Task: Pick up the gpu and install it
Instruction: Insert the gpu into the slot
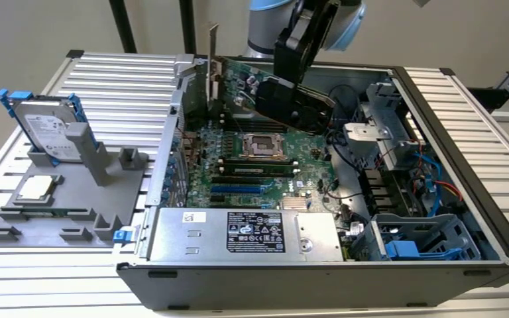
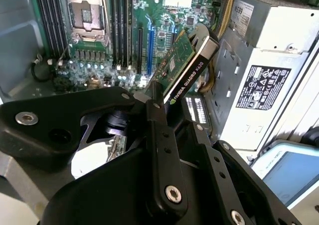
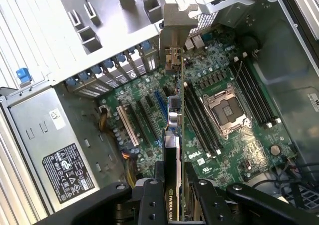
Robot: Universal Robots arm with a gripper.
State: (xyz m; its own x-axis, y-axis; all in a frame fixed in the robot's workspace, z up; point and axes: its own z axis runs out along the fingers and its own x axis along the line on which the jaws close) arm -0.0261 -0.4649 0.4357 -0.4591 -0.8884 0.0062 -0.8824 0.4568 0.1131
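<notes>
My gripper (image 1: 291, 61) is shut on the gpu (image 1: 268, 89), a green card with a black cooler block (image 1: 297, 105) and a silver end bracket (image 1: 212, 59). It hangs tilted above the motherboard (image 1: 254, 165) inside the open computer case (image 1: 325, 278), clear of the board. In the second wrist view the gpu (image 2: 187, 68) sticks out past the black fingers (image 2: 160, 135) over the blue expansion slot (image 2: 148, 40). In the first wrist view the gpu (image 3: 173, 130) shows edge-on, its bracket (image 3: 175, 23) near the case's rear slot openings, my gripper (image 3: 172, 197) clamped on its near end.
A hard drive in a blue frame (image 1: 50, 129) and a square silver CPU chip (image 1: 38, 189) rest on a grey fixture (image 1: 69, 205) at the exterior view's left. Inside the case are the power supply (image 1: 246, 235), the CPU socket (image 1: 262, 144), cables (image 1: 431, 172) and a drive cage (image 1: 423, 245).
</notes>
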